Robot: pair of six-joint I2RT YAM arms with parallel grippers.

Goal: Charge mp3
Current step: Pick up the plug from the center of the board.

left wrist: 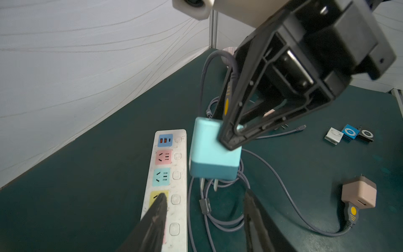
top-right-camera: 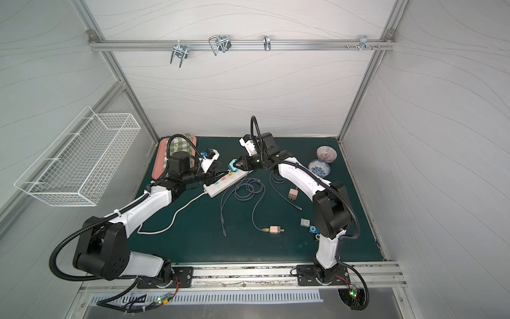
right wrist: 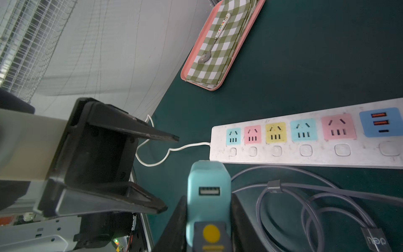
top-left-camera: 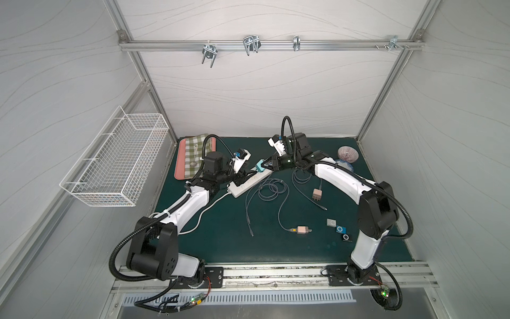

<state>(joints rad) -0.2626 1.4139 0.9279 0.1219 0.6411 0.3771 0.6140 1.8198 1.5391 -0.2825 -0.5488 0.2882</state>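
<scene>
Near right — three square mp3 players (top-left-camera: pixel 341 229), silver, blue, black, loose on dark green mat (top-left-camera: pixel 220 245); open mat near centre. Mid-mat: white power strip (top-left-camera: pixel 245 188), coloured sockets; left gripper (left wrist: pixel 205 194) jaws apart, one finger over it. Right gripper (top-left-camera: pixel 265 165) clamps teal cube charger (top-left-camera: pixel 259 166) beside strip. Far left edge — pink tray (right wrist: pixel 202 85) holding green checked cloth (right wrist: pixel 237 21), spoon (right wrist: pixel 220 28) on top. Far right: two patterned bowls (top-right-camera: pixel 327 158).
</scene>
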